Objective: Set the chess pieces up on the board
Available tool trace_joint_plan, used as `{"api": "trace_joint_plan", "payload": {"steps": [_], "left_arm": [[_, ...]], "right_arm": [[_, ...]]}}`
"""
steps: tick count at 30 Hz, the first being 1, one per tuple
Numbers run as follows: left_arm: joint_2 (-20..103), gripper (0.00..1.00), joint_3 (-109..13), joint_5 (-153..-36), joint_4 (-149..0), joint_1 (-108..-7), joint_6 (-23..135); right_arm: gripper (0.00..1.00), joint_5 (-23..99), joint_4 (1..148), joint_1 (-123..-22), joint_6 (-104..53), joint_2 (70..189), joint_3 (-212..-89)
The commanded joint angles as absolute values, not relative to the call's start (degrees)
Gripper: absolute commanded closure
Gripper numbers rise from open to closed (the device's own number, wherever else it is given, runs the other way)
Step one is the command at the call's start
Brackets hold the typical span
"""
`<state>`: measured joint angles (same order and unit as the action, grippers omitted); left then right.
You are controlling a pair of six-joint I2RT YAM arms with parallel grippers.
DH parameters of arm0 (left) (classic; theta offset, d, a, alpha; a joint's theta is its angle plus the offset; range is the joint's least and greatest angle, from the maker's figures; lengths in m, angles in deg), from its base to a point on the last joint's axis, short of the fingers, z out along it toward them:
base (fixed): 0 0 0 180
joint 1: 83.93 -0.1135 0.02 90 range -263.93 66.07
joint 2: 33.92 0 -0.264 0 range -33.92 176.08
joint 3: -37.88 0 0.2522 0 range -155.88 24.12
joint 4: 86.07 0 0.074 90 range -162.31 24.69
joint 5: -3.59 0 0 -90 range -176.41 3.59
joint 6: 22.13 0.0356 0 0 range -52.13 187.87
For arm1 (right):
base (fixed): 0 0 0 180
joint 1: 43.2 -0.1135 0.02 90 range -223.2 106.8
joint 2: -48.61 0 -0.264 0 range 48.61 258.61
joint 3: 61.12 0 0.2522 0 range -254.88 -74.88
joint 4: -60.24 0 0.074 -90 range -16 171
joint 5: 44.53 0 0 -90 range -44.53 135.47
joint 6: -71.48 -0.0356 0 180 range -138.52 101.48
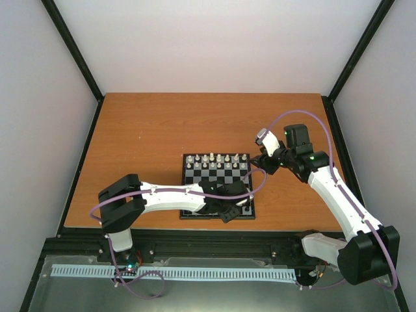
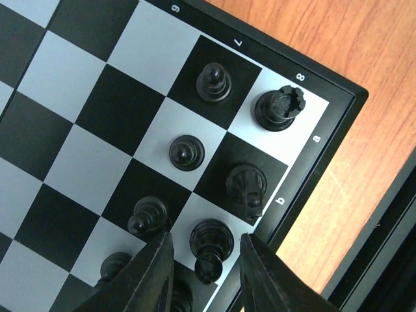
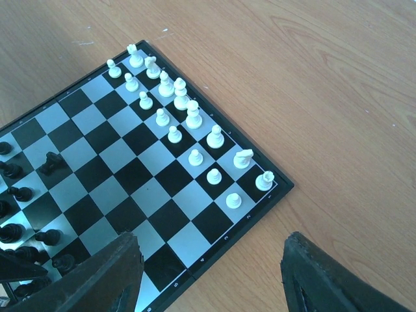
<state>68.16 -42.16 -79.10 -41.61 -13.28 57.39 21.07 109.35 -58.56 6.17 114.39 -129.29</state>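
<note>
The board [image 1: 184, 188] lies near the table's front edge. White chess pieces [image 3: 175, 88] stand in two rows along its far side. Black chess pieces [image 3: 19, 195] stand at its near side. My left gripper [image 2: 205, 273] is low over the board's near right corner, jaws open. Its fingers [image 2: 146, 273] stand either side of a black bishop [image 2: 211, 240] with gaps on both sides. A black knight [image 2: 247, 185], a rook [image 2: 279, 107] and pawns [image 2: 186, 151] stand beside it. My right gripper [image 3: 211, 273] is wide open and empty above the board's right edge.
One black piece [image 3: 51, 162] stands apart from the black rows, a few squares in. Bare wooden table [image 1: 143, 130] lies around the board. Grey walls with black posts [image 1: 81, 58] close off the sides. The left arm [image 1: 162, 198] reaches across the board's near left.
</note>
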Motion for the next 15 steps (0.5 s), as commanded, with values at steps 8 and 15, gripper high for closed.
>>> {"api": "trace_joint_plan", "payload": {"steps": [8,15], "left_arm": [[53.9,0.56,-43.6,-72.0,-38.5,-12.8,55.2],[44.0,0.51,-37.4,-65.5,-35.8,-18.8,47.8]], "right_arm": [[0.41,19.4,110.5,-58.0,7.7,115.3,-129.0],[0.45,9.1,115.7,-58.0,18.1,115.1,-130.3]]}}
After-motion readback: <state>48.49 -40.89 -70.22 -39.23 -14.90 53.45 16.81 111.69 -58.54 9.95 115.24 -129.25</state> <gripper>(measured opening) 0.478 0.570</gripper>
